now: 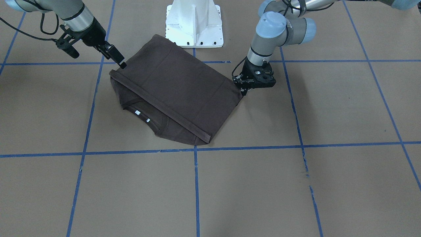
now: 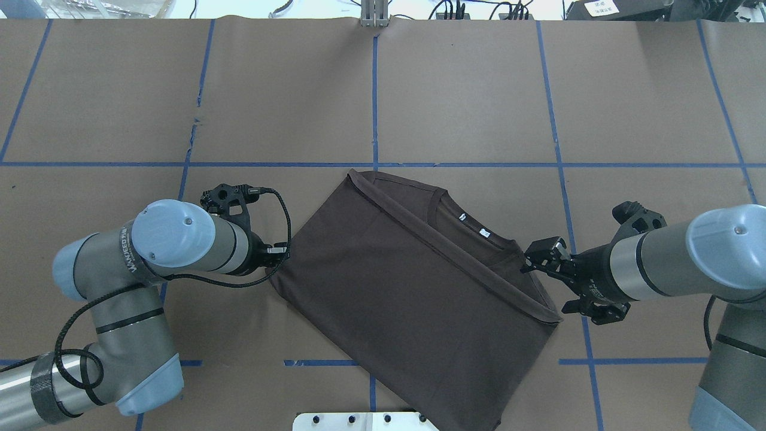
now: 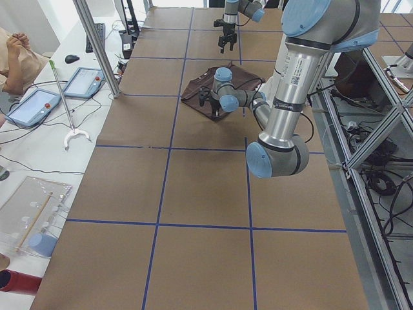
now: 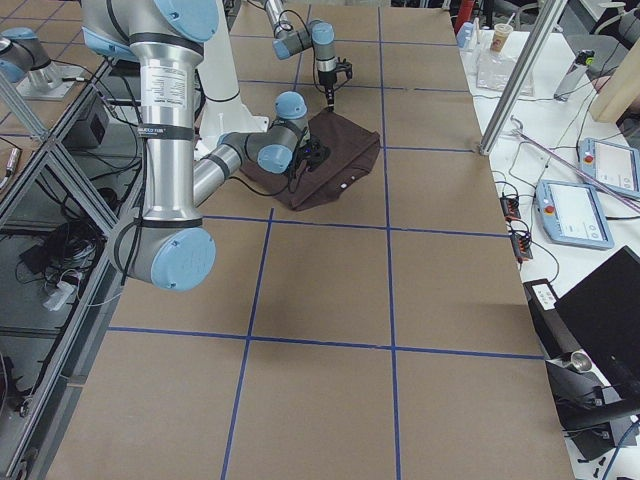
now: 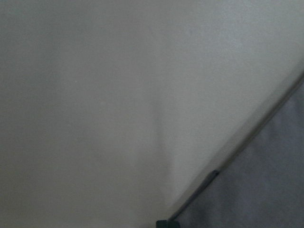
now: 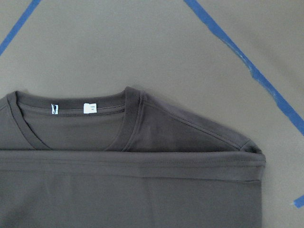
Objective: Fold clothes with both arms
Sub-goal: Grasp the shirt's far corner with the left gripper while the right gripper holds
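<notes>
On the counter (image 2: 467, 90), seen from behind the robot, one white pedestal (image 2: 353, 421) sits at 6 o'clock. One dark brown T-shirt (image 2: 413, 287) lies just beyond it at the centre, folded. Its hem (image 2: 455, 251) runs slantwise below the collar (image 2: 440, 206), which points to 1 o'clock with two white labels (image 2: 462, 216). Two arms flank it. The left arm (image 2: 179, 239) sets its fingers (image 1: 244, 91) at the shirt's 9 o'clock corner, and the wrist hides their spread. The right arm (image 2: 658, 257) has its fingers (image 1: 119, 59) at the 3 o'clock edge, and they are wide open and hold nothing. Blue tape lines (image 2: 374, 90) cross the far counter.
</notes>
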{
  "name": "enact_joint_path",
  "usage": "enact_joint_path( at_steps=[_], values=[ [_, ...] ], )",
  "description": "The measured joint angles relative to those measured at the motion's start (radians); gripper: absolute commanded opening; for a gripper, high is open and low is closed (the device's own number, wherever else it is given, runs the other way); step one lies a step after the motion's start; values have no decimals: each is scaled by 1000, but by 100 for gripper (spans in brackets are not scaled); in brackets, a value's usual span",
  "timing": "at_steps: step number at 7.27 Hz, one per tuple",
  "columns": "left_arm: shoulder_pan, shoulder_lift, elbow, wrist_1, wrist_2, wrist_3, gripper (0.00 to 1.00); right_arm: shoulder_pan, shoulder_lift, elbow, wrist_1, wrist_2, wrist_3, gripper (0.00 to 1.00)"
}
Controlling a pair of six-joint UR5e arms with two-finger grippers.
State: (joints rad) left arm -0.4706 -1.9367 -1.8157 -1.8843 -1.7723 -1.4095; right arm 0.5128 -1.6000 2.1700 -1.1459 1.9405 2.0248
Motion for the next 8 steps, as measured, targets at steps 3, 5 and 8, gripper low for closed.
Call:
enact_joint_path(
  at_steps=[3,5,8],
  values=[
    [-175,-115,77,-23,1,112,0,13,1,5,0,0,0,100],
    [-275,-260,347,-202,1,134,0,22,2,6,1,0,0,100],
    [-350,-456,686,-401,1,139,67,29,41,-11,-1,-2,1,100]
  ],
)
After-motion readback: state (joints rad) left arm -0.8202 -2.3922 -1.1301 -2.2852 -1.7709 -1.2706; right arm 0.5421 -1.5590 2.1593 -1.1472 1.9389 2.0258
